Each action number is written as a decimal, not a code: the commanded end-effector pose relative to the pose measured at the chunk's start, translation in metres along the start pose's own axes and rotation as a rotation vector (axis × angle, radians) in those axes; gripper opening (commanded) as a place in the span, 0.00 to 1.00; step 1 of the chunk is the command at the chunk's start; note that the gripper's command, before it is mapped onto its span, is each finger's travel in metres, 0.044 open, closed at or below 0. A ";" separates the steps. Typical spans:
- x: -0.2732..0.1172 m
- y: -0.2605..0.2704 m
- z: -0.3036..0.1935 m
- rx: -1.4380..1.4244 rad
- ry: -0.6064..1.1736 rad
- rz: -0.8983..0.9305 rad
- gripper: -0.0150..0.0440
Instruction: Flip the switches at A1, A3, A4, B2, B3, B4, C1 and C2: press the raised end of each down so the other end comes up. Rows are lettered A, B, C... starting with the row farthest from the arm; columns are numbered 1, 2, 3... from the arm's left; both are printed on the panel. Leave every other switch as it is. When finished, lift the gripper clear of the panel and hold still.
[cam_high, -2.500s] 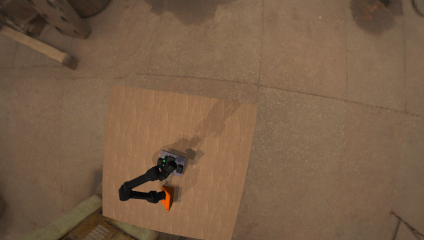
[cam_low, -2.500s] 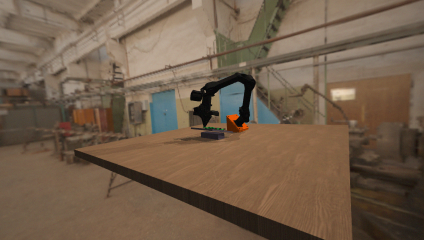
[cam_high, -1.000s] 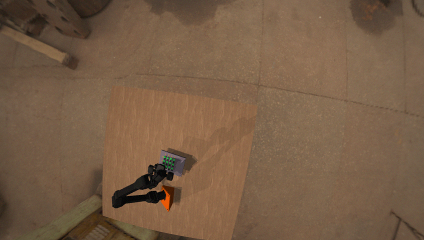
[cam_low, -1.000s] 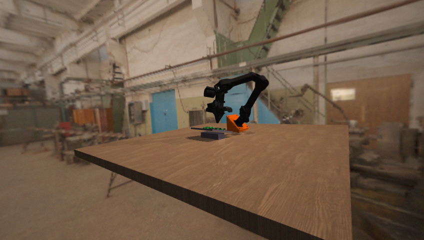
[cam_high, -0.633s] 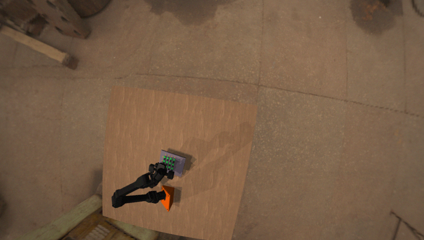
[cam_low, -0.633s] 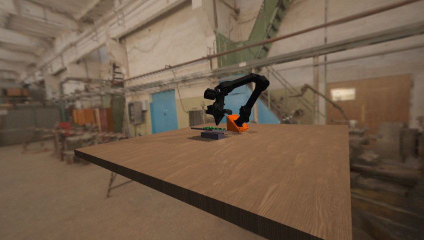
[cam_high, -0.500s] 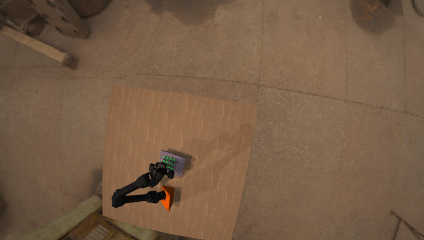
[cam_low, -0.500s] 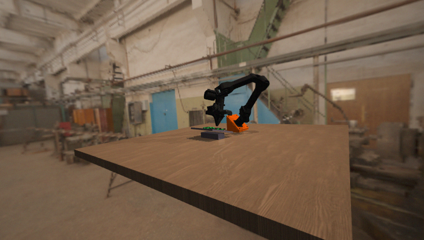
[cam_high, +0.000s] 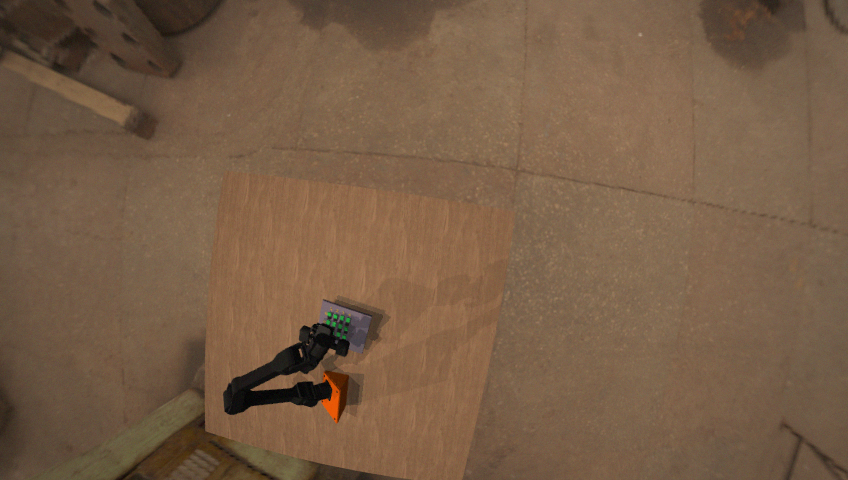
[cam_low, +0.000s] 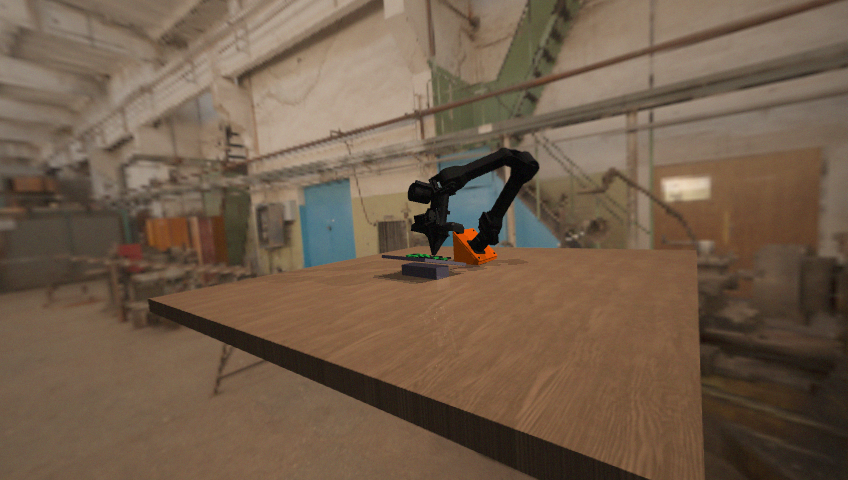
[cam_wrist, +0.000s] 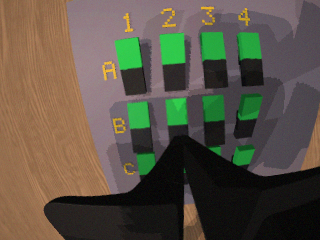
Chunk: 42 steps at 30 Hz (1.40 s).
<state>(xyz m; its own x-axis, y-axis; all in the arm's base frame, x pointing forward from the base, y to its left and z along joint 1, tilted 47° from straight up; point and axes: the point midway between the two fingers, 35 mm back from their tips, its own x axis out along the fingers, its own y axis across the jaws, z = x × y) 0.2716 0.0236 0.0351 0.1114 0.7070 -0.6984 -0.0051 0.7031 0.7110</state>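
- Your gripper is clenched tight with nothing between the jaws; the two fingers meet in one wedge-shaped point, which suits pressing.
- In the wrist view that point sits over the near end of the switch at B2, covering its lower half and the gap toward row C. In the exterior view the tip hangs just above, or right at, the panel; you cannot tell contact from these views.
- Judged from this, the step in hand is the B2 press, or the C2 one just nearer the jaws. C2 itself is hidden under the fingers.
- The next move calls for a short, straight push down on the raised end only, then a lift before you shift sideways, so the tip does not drag across B1 or B3.
- Beyond the jaws, row A lies farthest away, with A1 ahead and left, and A4 ahead and right. Each of them shows green on the far half and dark on the near half.
- B4, to the right of the jaws, looks tilted differently from its neighbours.
- Each rocker's long axis runs away from the jaws, along the columns. The panel's long side runs across, left to right.
- Behind the jaws stands the orange base, near the panel on the table.
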 end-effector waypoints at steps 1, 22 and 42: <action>0.000 0.000 0.000 0.003 -0.002 0.005 0.25; 0.002 0.000 0.000 0.003 -0.002 0.005 0.25; 0.005 0.001 0.000 0.003 -0.002 0.005 0.25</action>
<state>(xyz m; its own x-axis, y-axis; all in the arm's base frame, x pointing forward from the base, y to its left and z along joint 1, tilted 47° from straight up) 0.2716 0.0265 0.0324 0.1106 0.7072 -0.6983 -0.0039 0.7029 0.7112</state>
